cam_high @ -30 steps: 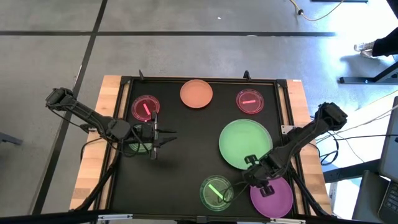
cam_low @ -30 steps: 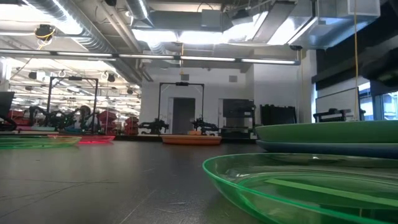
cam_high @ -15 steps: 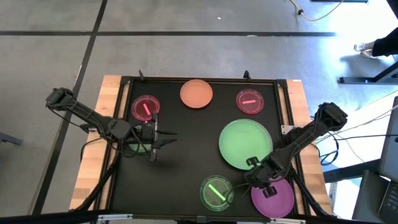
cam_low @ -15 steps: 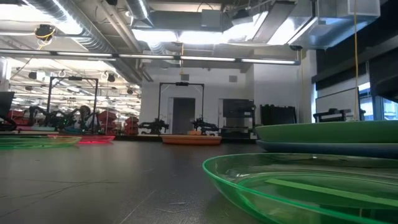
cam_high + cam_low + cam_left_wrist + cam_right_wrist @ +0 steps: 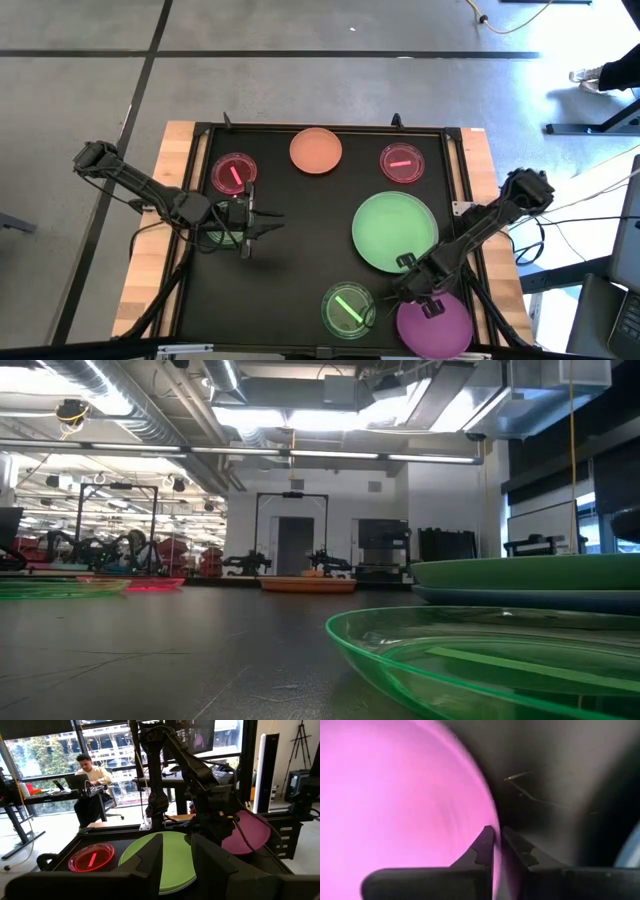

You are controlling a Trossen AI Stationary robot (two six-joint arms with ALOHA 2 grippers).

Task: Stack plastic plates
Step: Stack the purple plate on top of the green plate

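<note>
My right gripper (image 5: 424, 298) is at the near right of the black mat, shut on a purple plate (image 5: 436, 327). That plate shows tilted in the left wrist view (image 5: 248, 833). A large green plate (image 5: 394, 232) lies flat on a blue plate (image 5: 530, 598). A small green striped dish (image 5: 347, 308) rests flat beside the purple plate. An orange plate (image 5: 316, 150) and two pink striped dishes (image 5: 234, 174) (image 5: 402, 163) lie along the far side. My left gripper (image 5: 262, 213) hovers open at mid-left beside another green dish (image 5: 220, 236). My right gripper pinches the purple plate's rim (image 5: 491, 836) between its two fingers, at the plate's far edge (image 5: 424, 305). The fingers come from above, slanting down. The plate sits tilted in the hold, and whether its low edge touches the mat I cannot tell.
The black mat (image 5: 300, 260) has bare room in its middle and near left. A raised frame (image 5: 455, 135) runs around it on the wooden table. In the left wrist view a person (image 5: 92, 775) sits at a desk beyond the table.
My right gripper has shifted slightly toward the table's near edge. The purple plate has moved with it toward the near edge and looks larger from above. My left arm has kept still.
</note>
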